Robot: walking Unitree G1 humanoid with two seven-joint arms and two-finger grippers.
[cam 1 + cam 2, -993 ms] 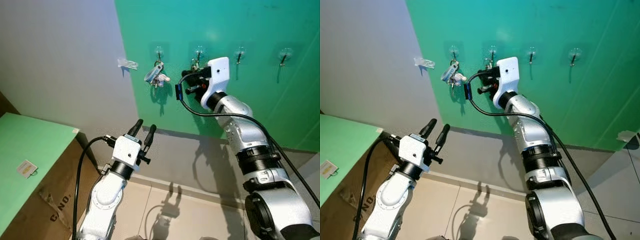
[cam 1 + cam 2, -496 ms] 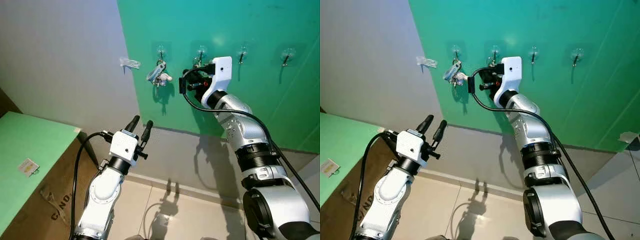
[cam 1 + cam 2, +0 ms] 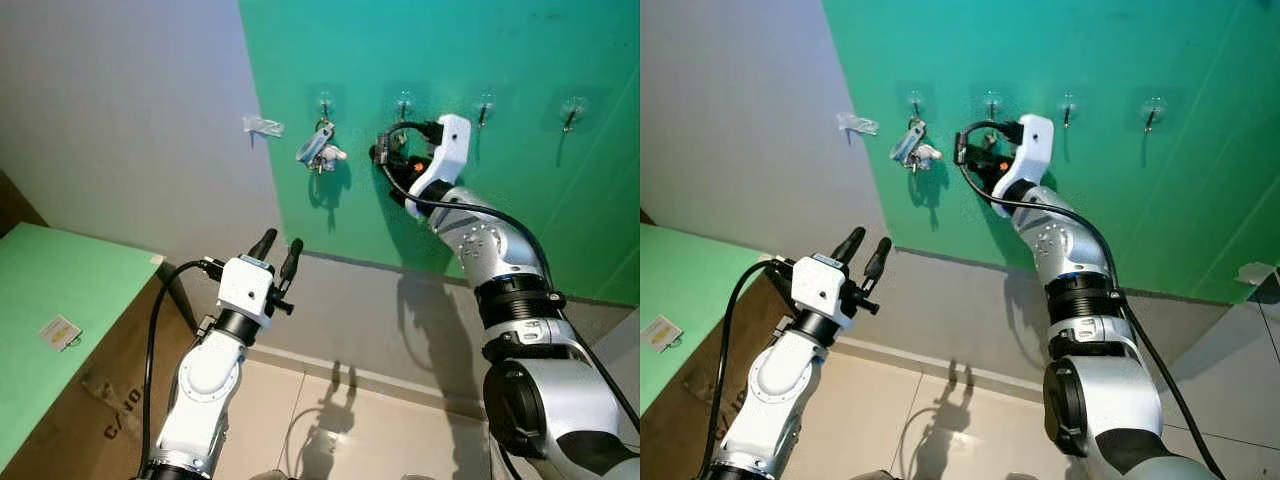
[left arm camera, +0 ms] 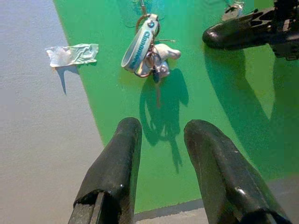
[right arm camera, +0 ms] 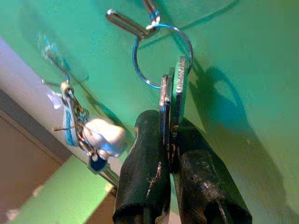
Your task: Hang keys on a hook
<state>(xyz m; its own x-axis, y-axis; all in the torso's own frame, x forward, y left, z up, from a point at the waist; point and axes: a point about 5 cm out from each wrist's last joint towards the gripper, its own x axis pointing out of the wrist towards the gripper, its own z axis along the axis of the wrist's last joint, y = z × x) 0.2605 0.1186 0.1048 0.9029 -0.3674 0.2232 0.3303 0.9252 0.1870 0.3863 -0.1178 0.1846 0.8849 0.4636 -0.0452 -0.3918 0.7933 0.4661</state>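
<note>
My right fingers [image 5: 170,182] clamping flat on the keys [image 5: 172,100], their ring [image 5: 161,56] looping over the wall hook [image 5: 128,22], my left fingers [image 4: 163,177] hanging parted, gripping nothing, below a second key bunch [image 4: 147,49].

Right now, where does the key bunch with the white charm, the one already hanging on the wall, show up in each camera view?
Left eye view: key bunch hangs on the green wall, left of the right gripper.
Right eye view: upper centre-left, same hook.
Left wrist view: near the top, beyond the left gripper.
Right wrist view: left side, blurred.
Shared landmark: torn tape on the grey wall beside it.
</note>
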